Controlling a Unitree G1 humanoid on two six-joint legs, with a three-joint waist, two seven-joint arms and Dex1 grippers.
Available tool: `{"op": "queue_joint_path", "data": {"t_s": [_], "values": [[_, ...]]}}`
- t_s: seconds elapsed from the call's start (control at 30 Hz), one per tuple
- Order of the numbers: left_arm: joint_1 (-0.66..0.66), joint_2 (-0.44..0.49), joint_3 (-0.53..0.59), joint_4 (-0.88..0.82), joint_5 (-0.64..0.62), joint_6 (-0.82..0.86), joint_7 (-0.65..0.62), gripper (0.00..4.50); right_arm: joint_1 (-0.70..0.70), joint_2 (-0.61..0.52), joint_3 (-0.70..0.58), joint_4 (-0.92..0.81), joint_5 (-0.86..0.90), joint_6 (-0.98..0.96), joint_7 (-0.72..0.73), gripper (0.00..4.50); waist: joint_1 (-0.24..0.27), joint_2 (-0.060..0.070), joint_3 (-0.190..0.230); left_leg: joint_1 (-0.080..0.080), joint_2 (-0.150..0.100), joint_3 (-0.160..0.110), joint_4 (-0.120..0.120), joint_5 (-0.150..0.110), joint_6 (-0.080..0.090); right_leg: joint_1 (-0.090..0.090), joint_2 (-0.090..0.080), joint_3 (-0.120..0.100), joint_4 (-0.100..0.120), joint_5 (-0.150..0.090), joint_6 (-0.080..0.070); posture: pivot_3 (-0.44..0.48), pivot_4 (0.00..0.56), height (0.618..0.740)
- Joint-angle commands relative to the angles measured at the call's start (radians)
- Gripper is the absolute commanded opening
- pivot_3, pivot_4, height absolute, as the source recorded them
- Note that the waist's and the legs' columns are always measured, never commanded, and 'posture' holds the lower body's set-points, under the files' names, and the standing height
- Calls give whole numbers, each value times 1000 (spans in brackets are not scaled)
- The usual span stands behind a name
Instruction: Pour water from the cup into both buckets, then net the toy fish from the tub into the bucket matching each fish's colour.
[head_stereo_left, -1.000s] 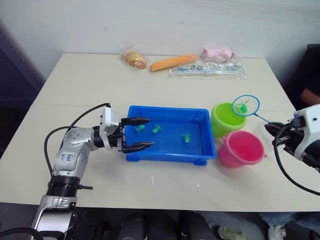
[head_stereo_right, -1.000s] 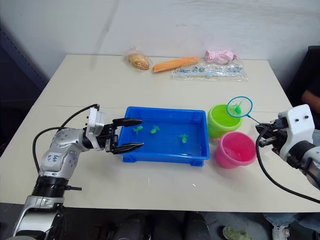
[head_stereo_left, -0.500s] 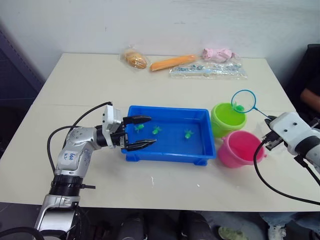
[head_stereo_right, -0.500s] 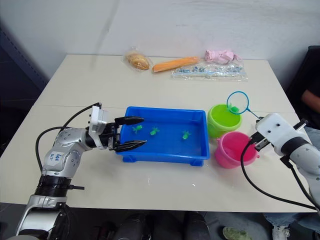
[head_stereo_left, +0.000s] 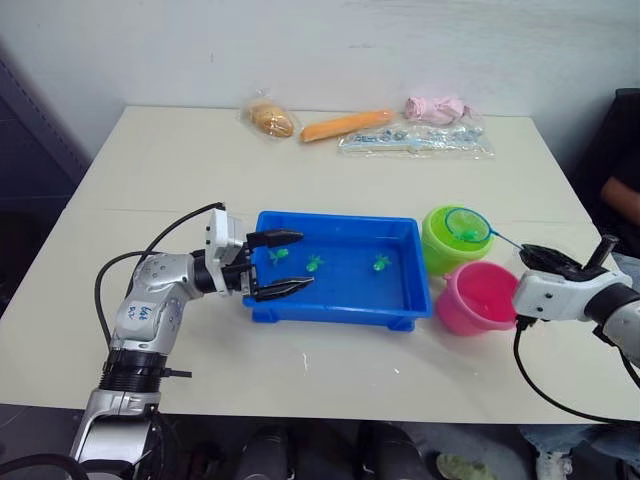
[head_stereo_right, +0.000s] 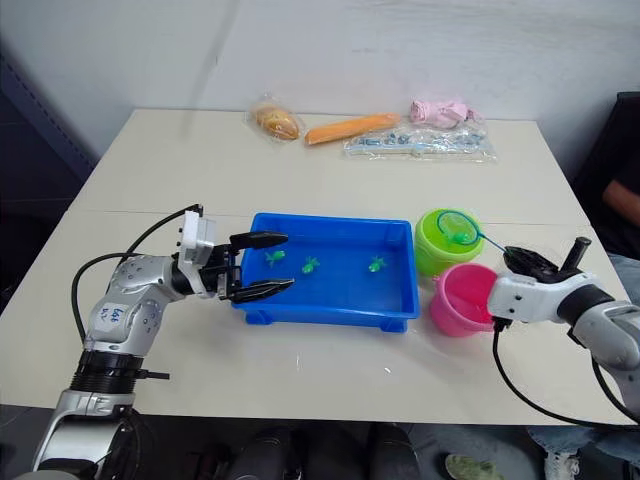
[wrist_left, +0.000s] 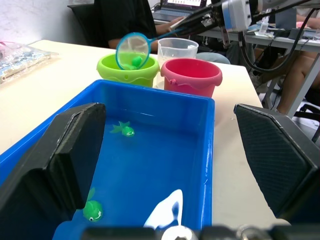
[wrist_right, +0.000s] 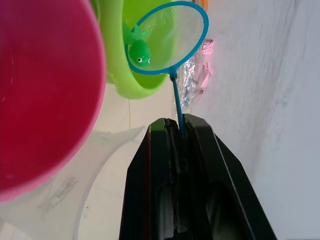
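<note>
The blue tub (head_stereo_left: 345, 305) sits mid-table with three green toy fish (head_stereo_left: 314, 263) in its water. My left gripper (head_stereo_left: 282, 264) is open at the tub's left end, one finger over the water and one by the front wall. To the tub's right stand the lime green bucket (head_stereo_left: 436, 255) and the pink bucket (head_stereo_left: 470, 315). My right gripper (head_stereo_left: 545, 262) is shut on the handle of a blue-ringed net (head_stereo_left: 464, 224). The net lies tilted over the green bucket with a green fish (wrist_right: 139, 51) in it. The clear cup (wrist_left: 177, 50) stands just to the right of the pink bucket.
Along the table's far edge lie a wrapped bread roll (head_stereo_left: 271, 120), an orange carrot-shaped toy (head_stereo_left: 345, 124), a pink item (head_stereo_left: 437, 108) and a clear bag (head_stereo_left: 420, 140). A person (head_stereo_left: 622, 190) sits beyond the table's right edge.
My right gripper has dropped and turned, bringing the net with its green fish down from above onto the green bucket's mouth. The left gripper has hardly moved.
</note>
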Motion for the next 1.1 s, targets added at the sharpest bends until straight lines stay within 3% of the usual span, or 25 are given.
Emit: {"op": "queue_joint_path", "data": {"t_s": [0.03,0.33,1.1], "values": [[-18,-14,1,-45,-22,10,8,4432,14,20,-54,-22,-97,-47,-75,0,0,0,0,0,0,0,0,0,0,0,0,0,0,0,0,0,150,740],[-28,-34,-8,-44,-17,25,4,4432,15,76,-40,33,-255,-84,-199,0,-1,0,0,2,0,0,0,1,-2,1,2,2,0,0,0,0,150,740],[-22,-39,3,-55,-14,29,20,4432,5,146,-67,49,-246,-124,-218,0,-4,0,0,3,1,-1,0,1,-2,4,4,2,0,0,0,0,150,740]]}}
